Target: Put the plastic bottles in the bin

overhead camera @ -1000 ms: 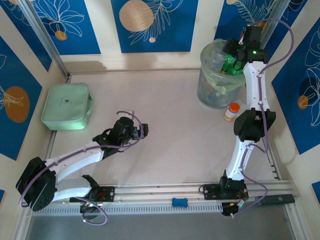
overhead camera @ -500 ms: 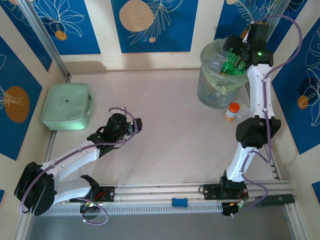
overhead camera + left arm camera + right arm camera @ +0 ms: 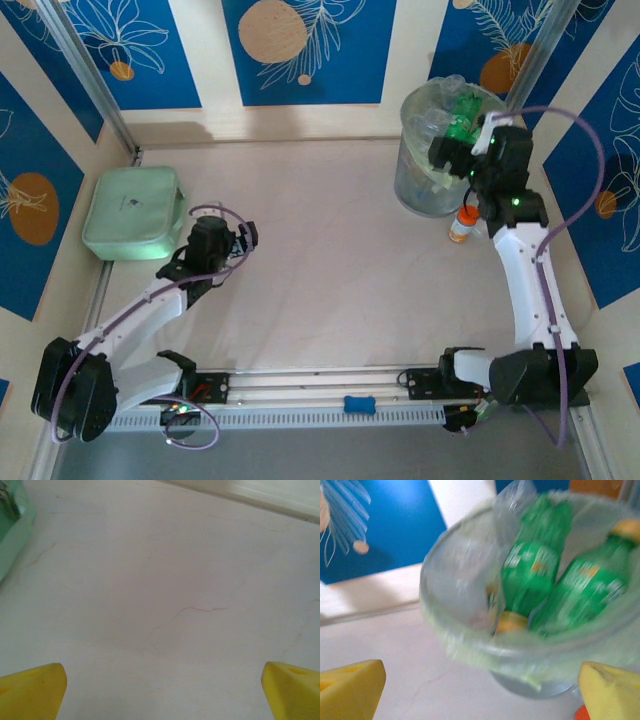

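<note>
The bin (image 3: 425, 185) stands at the back right, a translucent grey bucket lined with a pale green bag. Green plastic bottles (image 3: 464, 117) with yellow caps lie inside it. In the right wrist view, two green bottles (image 3: 530, 575) (image 3: 585, 595) lean together behind the bin's blurred rim (image 3: 470, 645). My right gripper (image 3: 447, 156) hangs open just in front of the bin's near side, with nothing between its yellow fingertips (image 3: 350, 690). My left gripper (image 3: 238, 238) is open over bare table at mid-left, its fingertips (image 3: 30, 692) spread wide.
A white bottle with an orange cap (image 3: 462, 222) stands on the table just right of the bin, under my right arm. A flat mint-green box (image 3: 135, 212) lies at the left, and its edge (image 3: 12, 535) is close to my left gripper.
My right gripper opened and the green bottle it held dropped into the bin; the arm then drew back toward the near side. My left gripper swung left toward the mint-green box.
</note>
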Robot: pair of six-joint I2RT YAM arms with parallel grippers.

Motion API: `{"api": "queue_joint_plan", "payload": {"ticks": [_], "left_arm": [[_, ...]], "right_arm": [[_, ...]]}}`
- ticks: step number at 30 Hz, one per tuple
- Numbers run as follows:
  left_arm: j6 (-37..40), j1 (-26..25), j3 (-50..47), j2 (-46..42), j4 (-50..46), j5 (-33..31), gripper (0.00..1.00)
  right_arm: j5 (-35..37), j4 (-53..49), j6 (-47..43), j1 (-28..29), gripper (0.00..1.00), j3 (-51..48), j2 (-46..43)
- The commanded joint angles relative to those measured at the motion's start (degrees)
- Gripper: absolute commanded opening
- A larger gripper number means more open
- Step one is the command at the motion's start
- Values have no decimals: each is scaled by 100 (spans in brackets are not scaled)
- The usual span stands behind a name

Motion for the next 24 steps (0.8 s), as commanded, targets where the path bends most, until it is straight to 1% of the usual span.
{"api": "queue_joint_plan", "payload": {"ticks": [1,4,7,11,13,14,19,22,24], "left_arm": [[656,96,-31,120,288,-656,99],[971,122,-259,186,812,-1109,99],[1222,131,-424,215,1074,-1473,99],[1574,147,-587,306,1347,-1958,99],[1694,153,-631,394,1528,-2291,99],[1764,163,-592,419,1440,-2362,99],[2460,184,-577,699,2010,-2593,99],[3052,183,-702,988,2702,-2781,99],[3176,192,-782,1159,2939,-2866,99]], "right_arm": [[-276,490,83,287,99,-1023,-471],[-50,981,8,594,99,-2150,-909],[20,1484,224,640,99,-3037,-1195],[106,2381,196,679,99,-3936,-1167],[248,2796,89,692,99,-4187,-969],[337,2985,18,702,99,-4276,-832],[746,3862,-335,769,99,-4492,-190],[720,4390,-532,779,99,-4602,132],[695,4649,-668,781,99,-4612,360]]}}
